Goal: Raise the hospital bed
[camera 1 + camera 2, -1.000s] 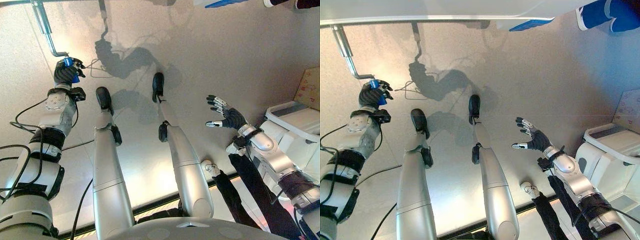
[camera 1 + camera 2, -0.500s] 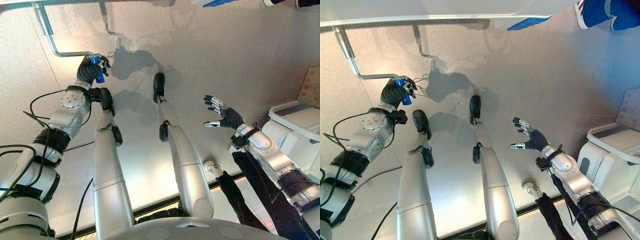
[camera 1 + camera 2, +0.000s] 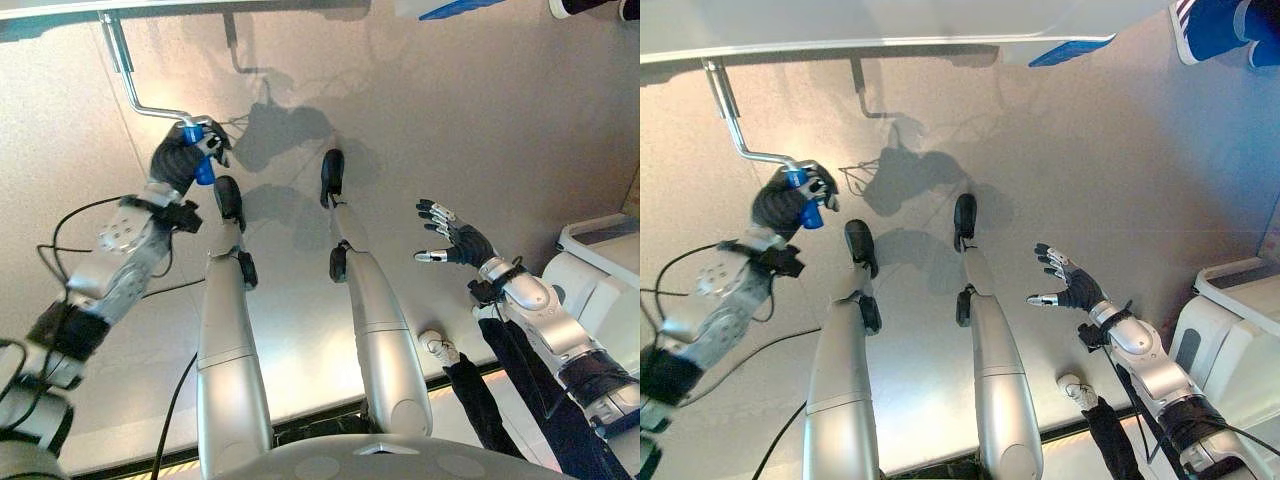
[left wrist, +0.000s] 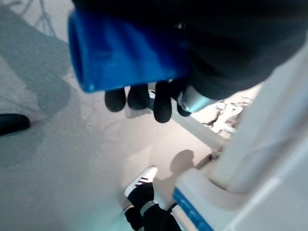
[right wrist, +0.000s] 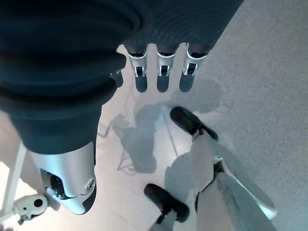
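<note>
A silver crank [image 3: 135,88] hangs down from the white bed frame [image 3: 890,25] at the upper left and ends in a blue handle [image 3: 198,160]. My left hand [image 3: 183,158] is shut round that blue handle [image 4: 120,50], with the fingers [image 4: 139,98] curled over it. My right hand [image 3: 456,240] hovers open over the floor at the right, fingers spread, holding nothing. Its straight fingers [image 5: 161,72] point down at the bare floor.
A white machine [image 3: 600,275] stands at the right edge. A person's blue-clad leg and shoe [image 3: 1220,25] show at the upper right by the bed. A blue label [image 3: 1070,50] sits on the bed's edge.
My left hand has swung the blue handle round from the far left toward the right and up, turning the crank. The view has shifted slightly. The right hand has kept its pose.
</note>
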